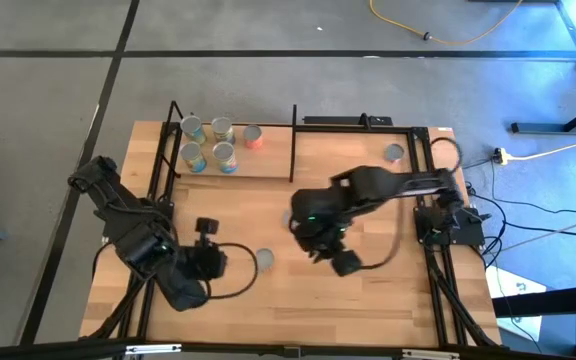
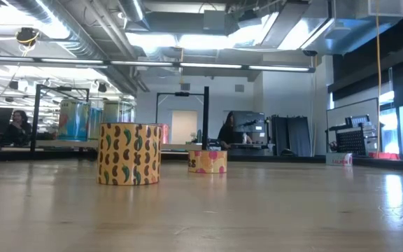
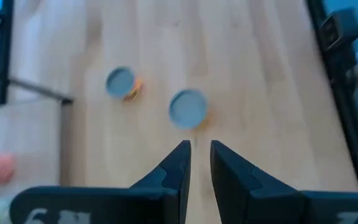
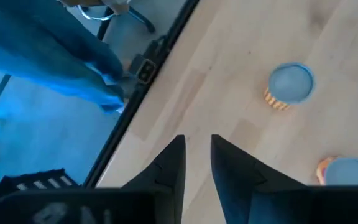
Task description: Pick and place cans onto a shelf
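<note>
Left hand (image 3: 196, 163) hovers above the front-left part of the bench (image 1: 368, 290), its two dark fingers nearly together with only a thin gap between them and nothing held. Right hand (image 4: 197, 158) hangs over the middle of the bench; its fingers also stand close, a narrow slot between them, empty. From overhead both hands are mostly buried under their own dark arms and cables, so the fingers only show in the wrist views.

Five cans sit on the shelf (image 1: 268, 160) at the back left of the bench: four with silver-grey tops in a tight cluster (image 1: 207, 143), and an orange-red one (image 1: 253, 138) just beside them. Their labels are too small to read from above.

Three more cans are on the bare bench. One (image 1: 395, 153) stands near the back right corner, well apart from the rest. One (image 1: 265, 260) stands at the front, between the two arms. A third is largely hidden under the right arm overhead; the left wrist view shows two round grey tops, the nearer can (image 3: 188, 107) just ahead of the fingers and the farther can (image 3: 120, 83) beyond it with a sliver of orange label.

At bench height only two cans are clear: a yellow one printed with dark bean shapes (image 2: 129, 154) close by, and a smaller-looking tan and pink one (image 2: 207, 161) farther back. Blurred blue and glassy shapes on the shelf behind them cannot be counted. A person (image 2: 227, 131) sits in the room beyond.
</note>
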Available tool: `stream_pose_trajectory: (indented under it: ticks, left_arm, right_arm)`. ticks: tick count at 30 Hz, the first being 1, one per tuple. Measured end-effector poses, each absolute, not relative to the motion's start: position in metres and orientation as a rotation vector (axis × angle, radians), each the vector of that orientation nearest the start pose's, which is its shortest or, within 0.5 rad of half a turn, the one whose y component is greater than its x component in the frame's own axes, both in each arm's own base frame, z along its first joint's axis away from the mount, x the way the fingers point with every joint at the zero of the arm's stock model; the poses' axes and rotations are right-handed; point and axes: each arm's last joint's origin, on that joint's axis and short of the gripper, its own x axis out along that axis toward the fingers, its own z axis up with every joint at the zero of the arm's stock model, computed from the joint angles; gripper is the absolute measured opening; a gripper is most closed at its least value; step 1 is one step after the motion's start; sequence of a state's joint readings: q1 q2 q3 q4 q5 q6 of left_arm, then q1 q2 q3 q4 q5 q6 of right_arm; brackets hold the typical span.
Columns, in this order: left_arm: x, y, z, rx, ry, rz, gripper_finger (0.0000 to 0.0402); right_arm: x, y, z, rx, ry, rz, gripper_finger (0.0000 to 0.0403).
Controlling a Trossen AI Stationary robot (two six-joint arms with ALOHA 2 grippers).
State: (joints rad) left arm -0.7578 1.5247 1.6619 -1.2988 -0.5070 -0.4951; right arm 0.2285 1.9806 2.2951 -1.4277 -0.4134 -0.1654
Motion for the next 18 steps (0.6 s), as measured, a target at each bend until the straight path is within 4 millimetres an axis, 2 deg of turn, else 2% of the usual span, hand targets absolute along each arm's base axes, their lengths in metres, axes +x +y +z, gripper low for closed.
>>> stream_pose_trajectory:
  ticks: [4,10,15,18]
  left_arm:
    - [0.23,-0.193,0.353,0.232,0.861,-0.039,0.0055]
    - [0.26,-0.202,0.3,0.229,0.801,-0.031,0.0055]
    - [0.278,-0.198,0.249,0.238,0.859,0.005,0.0055]
    - [0.288,-0.194,0.224,0.25,0.919,0.024,0.0055]
  right_arm:
    - [0.339,0.104,0.424,-0.069,0.99,0.7,0.0078]
    - [0.291,0.106,0.463,-0.115,0.88,0.717,0.0078]
    - [0.253,0.101,0.485,-0.153,0.829,0.694,0.0078]
    - [0.237,0.099,0.494,-0.149,0.806,0.662,0.0078]
